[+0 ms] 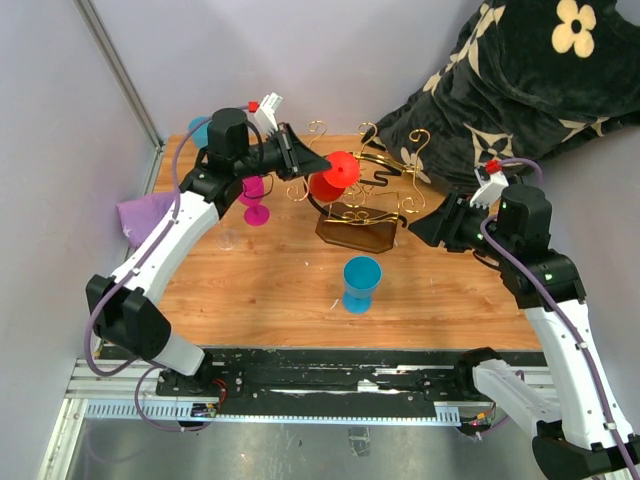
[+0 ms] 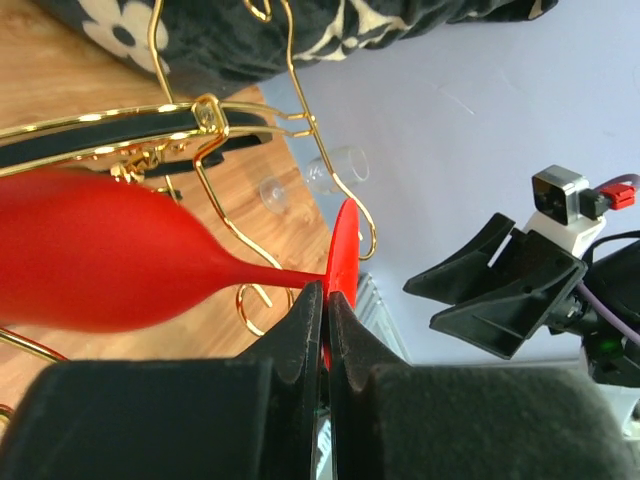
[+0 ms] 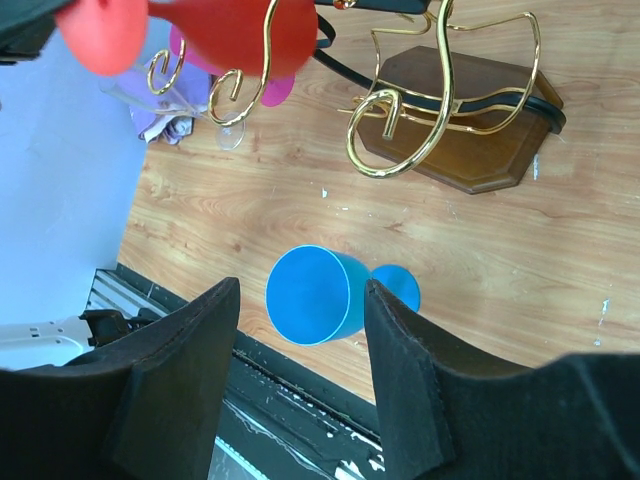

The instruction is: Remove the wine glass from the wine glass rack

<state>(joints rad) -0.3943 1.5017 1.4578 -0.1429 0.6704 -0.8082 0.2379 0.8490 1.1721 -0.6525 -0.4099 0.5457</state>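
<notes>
The gold wire wine glass rack stands on its dark brown base at the middle back of the table. A red wine glass lies sideways at the rack's left end, its bowl against the gold wires. My left gripper is shut on the edge of the glass's flat red foot; its fingers pinch the disc. My right gripper is open and empty to the right of the rack, and hangs above the table.
A blue glass stands in front of the rack, below the right gripper in its wrist view. A magenta glass, a clear glass and a purple cloth are at the left. A black flowered blanket lies behind the rack.
</notes>
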